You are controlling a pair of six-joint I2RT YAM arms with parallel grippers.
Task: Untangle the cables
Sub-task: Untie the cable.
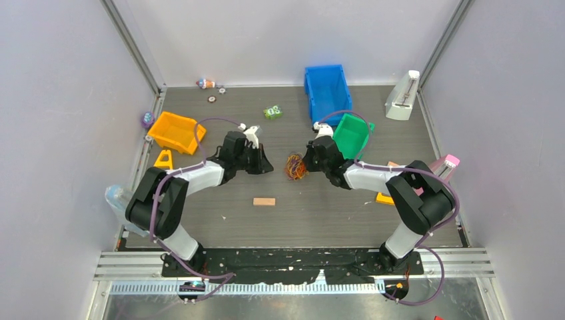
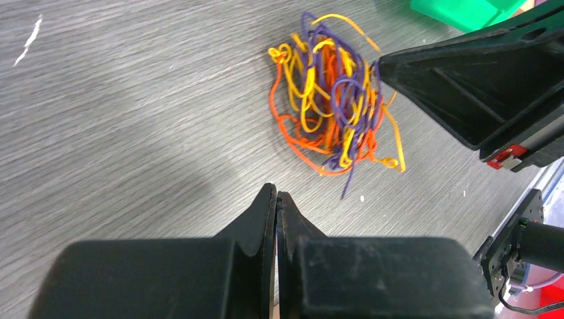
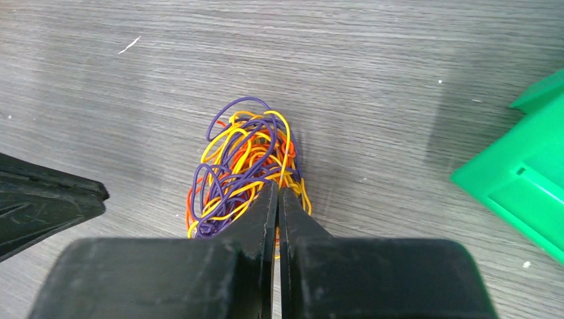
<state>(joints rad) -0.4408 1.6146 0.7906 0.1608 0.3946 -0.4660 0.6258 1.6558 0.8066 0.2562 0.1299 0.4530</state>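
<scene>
The cables [image 1: 295,167] are a tangled bunch of thin yellow, orange-red and purple wires lying on the grey table between the two arms. They also show in the left wrist view [image 2: 329,100] and the right wrist view [image 3: 239,166]. My left gripper [image 1: 270,167] is shut and empty, its tips [image 2: 276,193] a short way from the bunch's near edge. My right gripper [image 1: 308,162] is shut with its tips [image 3: 278,188] pressed into the bunch's edge, a yellow strand running in between them. Its fingers [image 2: 425,73] touch the bunch's right side in the left wrist view.
A green bin [image 1: 352,135] stands just behind my right gripper, and a blue bin [image 1: 326,90] behind that. An orange bin [image 1: 174,131] and a yellow triangle [image 1: 164,160] are at the left. A small wooden block [image 1: 264,201] lies in front of the cables. A white object [image 1: 402,97] stands at the back right.
</scene>
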